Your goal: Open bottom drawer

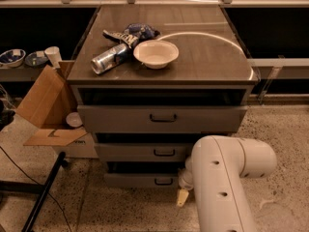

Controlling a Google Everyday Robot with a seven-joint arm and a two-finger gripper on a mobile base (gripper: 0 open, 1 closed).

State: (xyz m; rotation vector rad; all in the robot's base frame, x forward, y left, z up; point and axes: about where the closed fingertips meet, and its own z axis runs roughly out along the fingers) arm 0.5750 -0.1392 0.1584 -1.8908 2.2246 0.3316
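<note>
The bottom drawer [140, 180] is the narrowest grey front of three, low on the cabinet, with a small black bar handle [163, 181]. It stands shut or nearly shut. My gripper [182, 196] hangs from the white arm [227, 178] just to the right of and below that handle, close to the drawer front. Only one pale fingertip [182, 197] shows; the rest is hidden behind the arm.
The middle drawer [145, 152] and the top drawer [161, 118] sit above. On the cabinet top lie a white bowl [156, 53], a can [110, 59] and a blue bag [133, 33]. An open cardboard box [50, 110] stands at the left. A black pole [42, 195] crosses the floor.
</note>
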